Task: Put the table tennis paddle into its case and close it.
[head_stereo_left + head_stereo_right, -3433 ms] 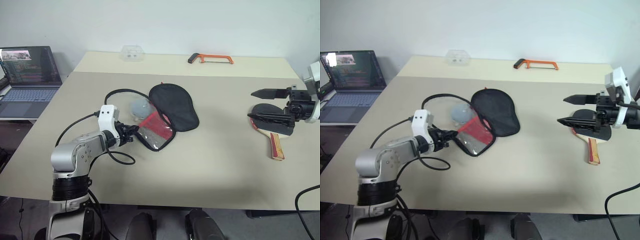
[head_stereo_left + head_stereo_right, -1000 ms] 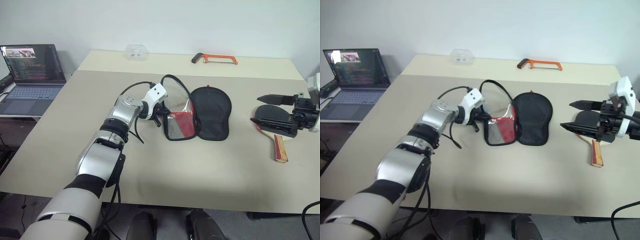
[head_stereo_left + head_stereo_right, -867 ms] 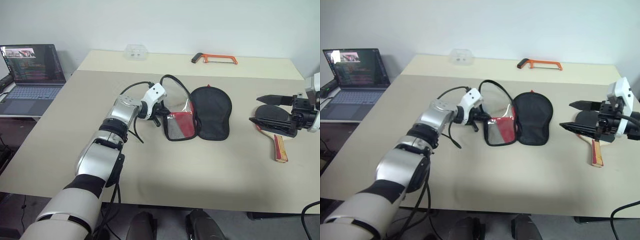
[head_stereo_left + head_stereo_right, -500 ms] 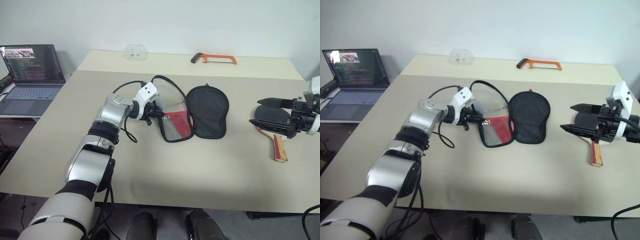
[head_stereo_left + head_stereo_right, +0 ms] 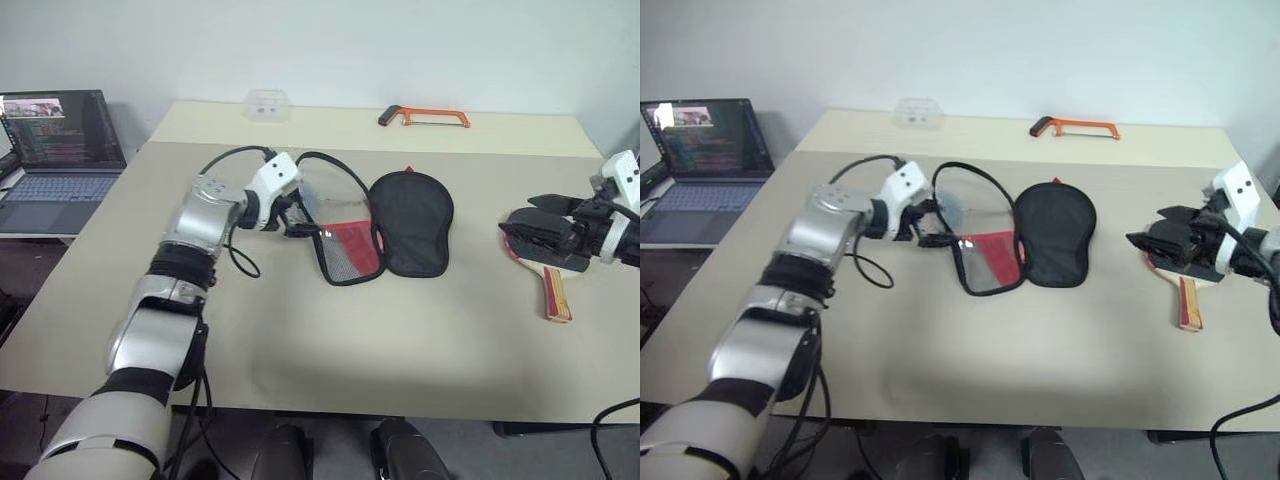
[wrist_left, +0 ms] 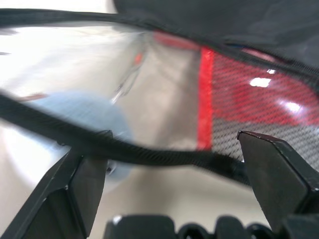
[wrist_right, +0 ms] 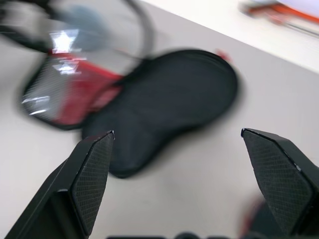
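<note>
The left gripper (image 5: 297,213) had its fingers spread wide, and nothing was held between them. In the left wrist view the black zip edge of the case (image 5: 385,233) ran across just in front of the two fingers, with the clear panel, the red mesh and the grey-white round charm (image 6: 82,115) directly behind it. The case lay open on the worktop (image 5: 330,330), the clear and red half next to the fingers and the black fabric half on the far side of them.

The right gripper (image 5: 545,226) also had its fingers wide apart, gripping nothing. It hovered over the black face of the table tennis paddle (image 5: 545,268), whose striped handle pointed away from the fingers toward the near edge of the worktop. The case was well apart from these fingers.

Several things could go wrong from here (this is only my judgement). The flat paddle gives little to grip, so the right fingers could push it along the worktop or clamp it crooked. The case is soft and unheld, so it could slide or fold shut when the paddle is pushed in. The loose zip edge near the left fingers could also catch on a fingertip.
</note>
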Controlling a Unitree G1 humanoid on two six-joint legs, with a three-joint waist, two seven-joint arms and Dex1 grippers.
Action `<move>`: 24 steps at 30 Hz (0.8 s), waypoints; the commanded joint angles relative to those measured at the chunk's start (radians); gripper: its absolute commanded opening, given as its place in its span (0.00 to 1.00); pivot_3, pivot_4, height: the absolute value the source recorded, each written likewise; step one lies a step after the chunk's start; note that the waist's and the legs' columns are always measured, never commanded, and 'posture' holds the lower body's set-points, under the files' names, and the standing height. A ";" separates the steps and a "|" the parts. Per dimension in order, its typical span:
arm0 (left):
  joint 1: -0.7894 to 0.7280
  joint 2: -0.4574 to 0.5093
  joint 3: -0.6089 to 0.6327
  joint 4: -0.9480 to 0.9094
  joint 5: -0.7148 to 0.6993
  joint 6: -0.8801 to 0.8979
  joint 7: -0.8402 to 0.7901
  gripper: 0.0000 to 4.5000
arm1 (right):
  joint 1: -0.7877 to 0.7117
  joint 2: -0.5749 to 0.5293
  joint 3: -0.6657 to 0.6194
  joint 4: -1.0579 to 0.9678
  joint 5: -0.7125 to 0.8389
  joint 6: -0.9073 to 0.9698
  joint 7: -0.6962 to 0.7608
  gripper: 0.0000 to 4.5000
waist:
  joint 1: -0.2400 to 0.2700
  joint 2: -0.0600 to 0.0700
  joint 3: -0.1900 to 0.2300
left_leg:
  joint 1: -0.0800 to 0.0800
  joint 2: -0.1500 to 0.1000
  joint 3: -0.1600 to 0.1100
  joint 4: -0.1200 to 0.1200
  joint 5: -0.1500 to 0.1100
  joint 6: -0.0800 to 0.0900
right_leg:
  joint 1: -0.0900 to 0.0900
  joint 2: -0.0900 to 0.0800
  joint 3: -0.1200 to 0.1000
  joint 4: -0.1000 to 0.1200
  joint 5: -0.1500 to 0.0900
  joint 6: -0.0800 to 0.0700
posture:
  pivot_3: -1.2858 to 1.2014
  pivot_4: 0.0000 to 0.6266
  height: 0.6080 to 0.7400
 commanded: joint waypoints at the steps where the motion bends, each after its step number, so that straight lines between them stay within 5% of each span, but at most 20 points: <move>1: 0.032 0.084 0.009 -0.130 0.001 -0.033 -0.053 0.99 | -0.009 0.010 -0.058 -0.070 -0.014 0.139 -0.155 1.00 | -0.001 0.000 0.000 | 0.000 0.000 0.000 0.000 0.000 0.000 | 0.000 0.000 0.000 0.000 0.000 0.000 | 0.52 0.24 1.00; 12: 0.134 0.225 0.118 -0.376 -0.147 -0.001 -0.176 0.99 | 0.000 0.093 -0.171 -0.067 -0.116 0.358 -0.474 1.00 | 0.005 0.000 0.000 | -0.001 0.000 0.000 0.000 0.000 0.000 | -0.001 -0.001 0.000 0.000 0.000 0.000 | 0.52 0.24 1.00; 16: 0.080 0.236 0.208 -0.445 -0.285 0.130 -0.201 0.99 | -0.005 0.075 -0.179 -0.079 -0.134 0.442 -0.512 1.00 | 0.005 0.000 0.000 | -0.001 0.000 0.000 0.000 0.000 0.000 | -0.001 0.000 0.000 0.000 0.000 0.000 | 0.52 0.24 1.00; 24: 0.199 0.257 0.171 -0.582 -0.345 0.171 -0.250 0.99 | 0.055 0.208 -0.222 -0.145 -0.160 0.537 -0.583 1.00 | -0.005 0.001 -0.001 | 0.000 0.000 0.000 -0.001 0.000 0.000 | -0.001 0.000 0.001 0.001 0.000 0.000 | 0.52 0.24 1.00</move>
